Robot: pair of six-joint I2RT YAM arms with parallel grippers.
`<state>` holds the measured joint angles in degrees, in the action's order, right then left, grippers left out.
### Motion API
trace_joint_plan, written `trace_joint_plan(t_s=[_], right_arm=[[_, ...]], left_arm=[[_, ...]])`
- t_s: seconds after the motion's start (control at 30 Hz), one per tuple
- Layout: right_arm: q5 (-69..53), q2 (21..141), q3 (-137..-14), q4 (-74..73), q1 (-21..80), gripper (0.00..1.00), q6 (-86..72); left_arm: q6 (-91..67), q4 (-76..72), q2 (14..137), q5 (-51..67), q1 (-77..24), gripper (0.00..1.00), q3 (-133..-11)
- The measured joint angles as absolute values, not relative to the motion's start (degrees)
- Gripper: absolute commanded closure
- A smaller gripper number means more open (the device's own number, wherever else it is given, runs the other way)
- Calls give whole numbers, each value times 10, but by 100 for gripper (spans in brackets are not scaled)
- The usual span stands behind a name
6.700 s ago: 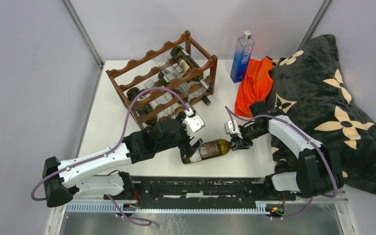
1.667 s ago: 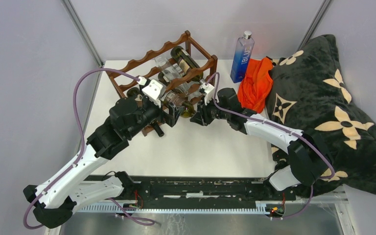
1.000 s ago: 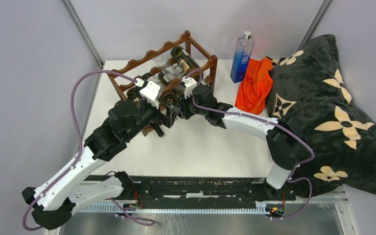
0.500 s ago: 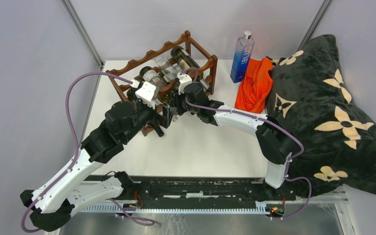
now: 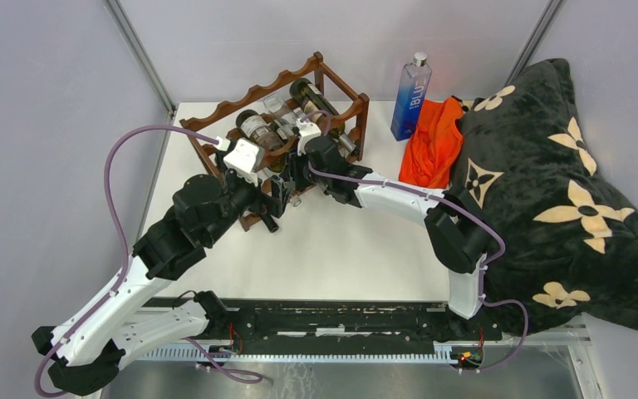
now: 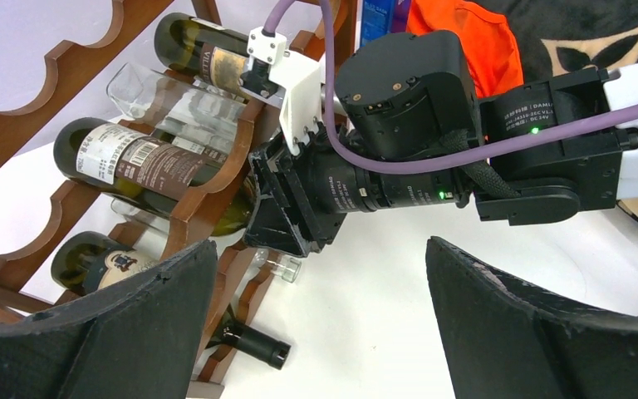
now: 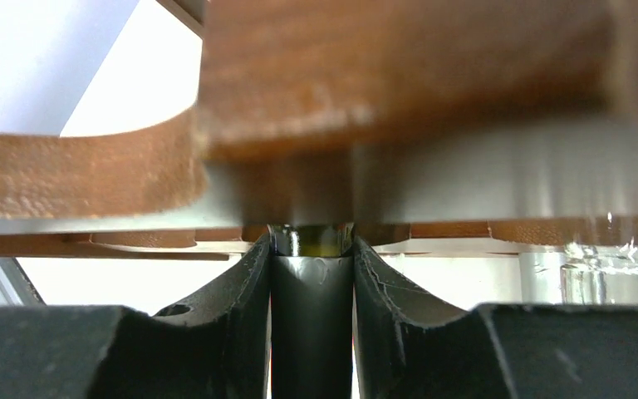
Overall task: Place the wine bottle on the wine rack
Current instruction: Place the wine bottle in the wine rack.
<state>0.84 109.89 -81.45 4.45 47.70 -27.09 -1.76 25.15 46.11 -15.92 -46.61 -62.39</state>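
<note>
One brown-labelled green wine bottle (image 6: 145,162), neck clenched in right fingers (image 7: 234,303), left fingers (image 6: 108,332) released

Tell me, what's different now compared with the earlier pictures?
The wine bottle was carried from the near side of the table into the wine rack, base first. The right gripper still clamps its neck; the left gripper, earlier at its base, stands open, clear of it. The blue bottle, orange cloth and black blanket stayed put.
</note>
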Motion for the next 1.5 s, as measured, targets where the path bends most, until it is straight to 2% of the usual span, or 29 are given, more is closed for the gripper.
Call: trace_joint_plan(t_s=[0.23, 0.43, 0.67, 1.1, 1.5], right_arm=[[7, 1129, -858, 32, 476, 86, -281], [7, 1135, -871, 20, 476, 59, -284], [5, 1135, -871, 27, 476, 43, -285], [-3, 1117, -854, 42, 475, 39, -244], [-87, 908, -679, 65, 474, 41, -128]], left_arm=[[-18, 253, 461, -161, -466, 0, -624], [-18, 253, 461, -160, -466, 0, -624], [-18, 253, 459, -160, -466, 0, -624], [-18, 253, 457, -156, -466, 0, -624], [-36, 252, 446, -114, -466, 0, -624]])
